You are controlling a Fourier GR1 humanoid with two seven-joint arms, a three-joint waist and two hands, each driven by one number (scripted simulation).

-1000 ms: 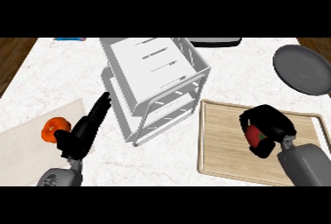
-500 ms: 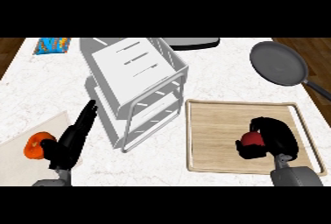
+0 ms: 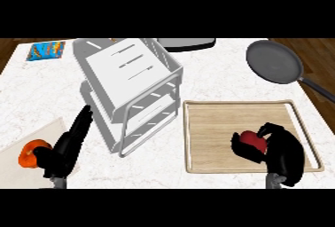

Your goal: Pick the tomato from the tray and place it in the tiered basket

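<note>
Tomato (image 3: 251, 138) is held up off the wooden tray (image 3: 216, 128), right inside the curl of the right hand (image 3: 278, 148), fingers and thumb wrapped round it from the near side, already being lifted. Forearm comes in steeply from the lower edge, palm to the right of the fruit. Over at the other side, the left hand (image 3: 65, 148) rests with fingers straight, angled up toward the tiered basket (image 3: 131, 95); an orange thing (image 3: 29, 154) lies just beside it. Basket stands left of and beyond the gripping hand, so the carry looks to be a sweep across the worktop (image 3: 216, 84). Farther off, a dark pan (image 3: 274, 62).
</note>
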